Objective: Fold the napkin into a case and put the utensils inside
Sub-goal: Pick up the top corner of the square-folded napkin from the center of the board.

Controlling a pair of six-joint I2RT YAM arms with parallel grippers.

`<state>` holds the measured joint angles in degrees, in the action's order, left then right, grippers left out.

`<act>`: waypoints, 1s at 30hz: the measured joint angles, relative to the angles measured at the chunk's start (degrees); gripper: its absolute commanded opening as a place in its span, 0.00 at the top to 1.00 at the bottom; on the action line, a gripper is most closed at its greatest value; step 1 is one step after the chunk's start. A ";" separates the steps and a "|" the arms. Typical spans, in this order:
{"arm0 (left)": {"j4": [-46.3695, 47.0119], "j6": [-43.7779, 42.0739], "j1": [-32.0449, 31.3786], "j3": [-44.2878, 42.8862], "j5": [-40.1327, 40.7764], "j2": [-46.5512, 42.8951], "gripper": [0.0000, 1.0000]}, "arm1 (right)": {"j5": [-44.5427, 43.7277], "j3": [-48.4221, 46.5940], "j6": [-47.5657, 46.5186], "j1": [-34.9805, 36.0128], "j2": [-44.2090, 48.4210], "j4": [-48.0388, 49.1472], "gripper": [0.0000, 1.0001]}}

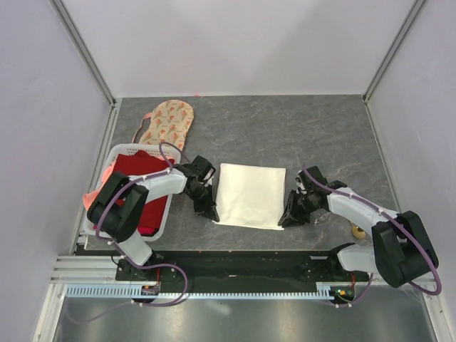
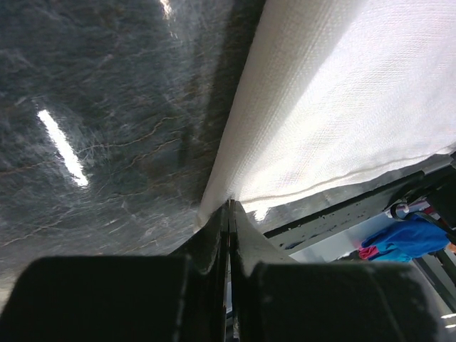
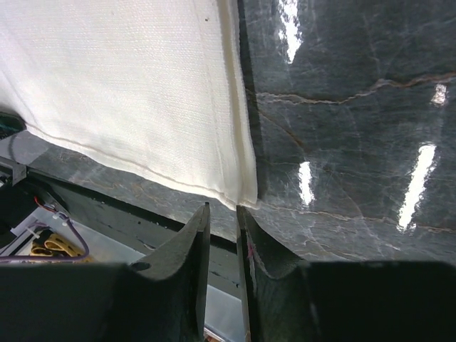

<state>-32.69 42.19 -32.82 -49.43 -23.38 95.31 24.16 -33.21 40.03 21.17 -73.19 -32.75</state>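
The napkin (image 1: pixel 250 194) lies flat, cream-white, squarish, with hemmed edges.

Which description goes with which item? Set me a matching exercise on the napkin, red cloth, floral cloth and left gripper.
1. napkin
2. red cloth
3. floral cloth
4. left gripper

A. inside the white basket
B. fingers shut at a cloth corner
C. spread flat mid-table
D. lying beyond the basket, far left

Pairs: 1-C, 2-A, 3-D, 4-B
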 measured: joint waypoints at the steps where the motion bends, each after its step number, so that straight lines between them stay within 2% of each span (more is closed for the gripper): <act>1: 0.04 0.00 -0.02 0.02 -0.11 0.00 0.95 | -0.02 0.13 0.24 0.04 -0.04 0.22 0.72; 13: 0.33 0.00 -0.13 0.31 -0.70 -0.11 0.95 | -0.04 2.51 1.81 0.44 -0.72 2.36 0.74; 14: 0.33 0.00 -0.13 0.39 -0.76 -0.11 0.95 | -0.04 2.54 1.90 0.44 -0.72 2.45 0.75; 18: 0.35 0.00 -0.17 0.50 -0.85 -0.11 0.95 | -0.02 2.54 2.21 0.48 -0.87 2.71 0.91; 21: 0.35 0.02 -0.17 0.52 -0.87 -0.13 0.95 | 0.02 2.54 2.43 0.48 -0.92 2.78 1.00; 30: 0.52 0.02 -0.37 0.81 -1.09 -0.26 0.96 | -0.04 -0.66 1.38 0.57 1.05 -0.94 1.00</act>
<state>-32.16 42.22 -33.19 -48.62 -24.47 95.04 24.12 -33.87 41.41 21.74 -72.14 -33.69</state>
